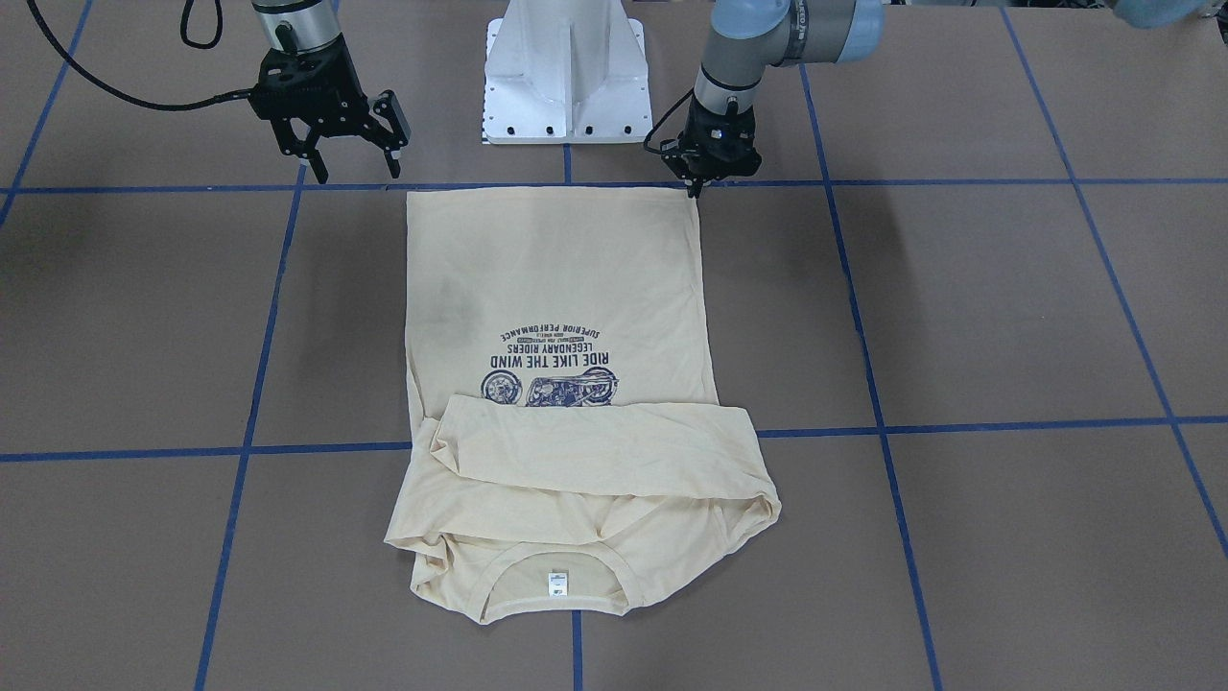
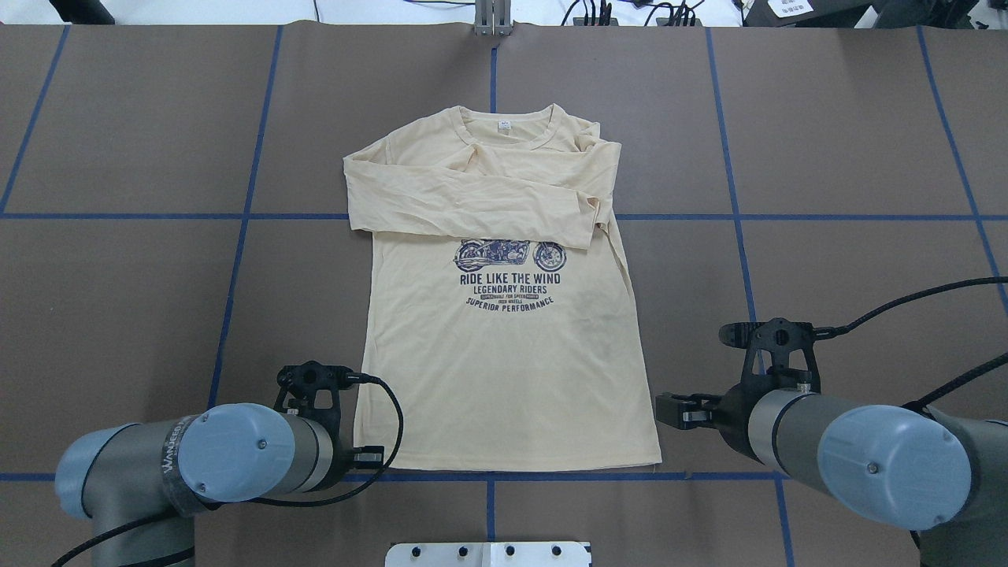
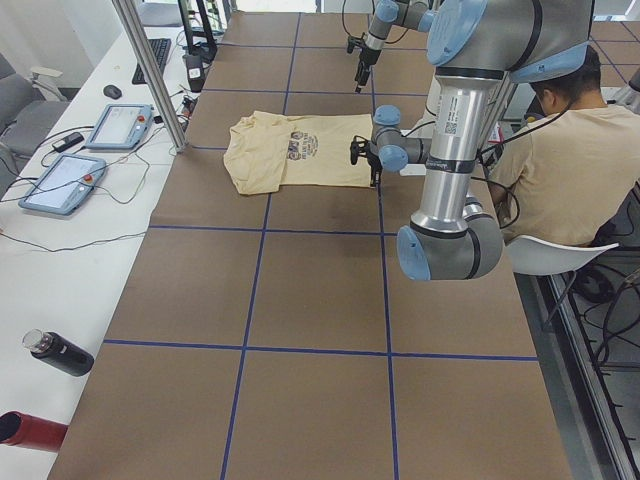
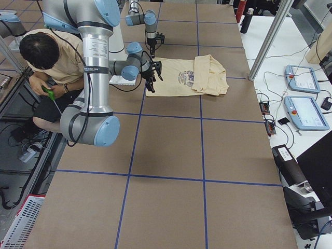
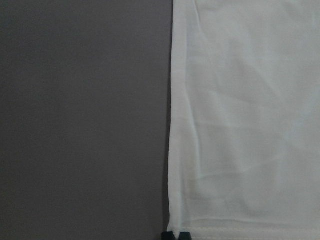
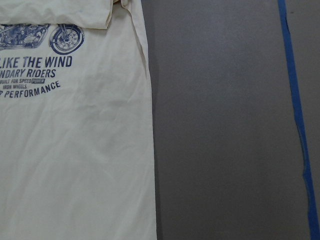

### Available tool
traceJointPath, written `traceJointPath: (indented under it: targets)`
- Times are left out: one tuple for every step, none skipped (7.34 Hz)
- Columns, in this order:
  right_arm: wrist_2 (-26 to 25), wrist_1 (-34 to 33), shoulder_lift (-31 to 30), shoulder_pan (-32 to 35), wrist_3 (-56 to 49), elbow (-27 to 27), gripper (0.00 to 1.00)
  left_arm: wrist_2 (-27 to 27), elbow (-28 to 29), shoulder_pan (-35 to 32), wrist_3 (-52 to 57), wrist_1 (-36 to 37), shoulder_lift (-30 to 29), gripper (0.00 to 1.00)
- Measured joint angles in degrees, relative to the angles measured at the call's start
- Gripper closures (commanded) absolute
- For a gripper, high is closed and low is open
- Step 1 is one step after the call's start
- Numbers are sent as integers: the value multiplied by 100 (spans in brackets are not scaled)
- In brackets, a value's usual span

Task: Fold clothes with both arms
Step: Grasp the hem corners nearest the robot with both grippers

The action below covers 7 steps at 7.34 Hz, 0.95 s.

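The clothes (image 1: 556,278) are one cream long-sleeved shirt, lying flat and print up, with both sleeves folded across the chest (image 2: 472,201) and the neck label (image 1: 556,582) toward the far side from the robot. My left gripper (image 1: 696,187) is down at the hem corner. In the left wrist view its black fingertips (image 5: 182,236) sit close together around that corner of the cloth (image 5: 250,125). My right gripper (image 1: 357,175) hangs open above the table, just outside the other hem corner and holding nothing. The right wrist view shows the shirt's side edge (image 6: 150,150) and part of the print.
The white base pedestal (image 1: 566,77) stands just behind the hem. Blue tape lines (image 1: 240,447) grid the brown table. A seated person (image 3: 570,160) is behind the robot. Teach pendants (image 3: 120,125) and bottles (image 3: 60,352) lie on a side bench.
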Motion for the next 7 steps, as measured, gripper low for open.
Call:
traceJointPath:
  targets:
    - [-86,-24,224,-41,3,-265,2,-1,-42,1,-2,5,0,100]
    - [-214,-73,499,-102,38,-567,15,-5,-84,4,-4,9,-2,100]
    - [-377,-149,692,-220,179,-758,34,-7,-108,6,-4,12,-6,100]
    - [-564,-246,774,-412,357,-837,58,-8,-121,6,-4,13,-7,100]
    - [-696,-312,797,-622,463,-869,60,-8,-125,7,-4,13,-8,100]
    - [-768,-342,787,-775,506,-900,59,-8,-133,6,-4,13,-9,100]
    - [-816,-353,768,-868,521,-956,59,-10,-145,3,-4,13,-11,100]
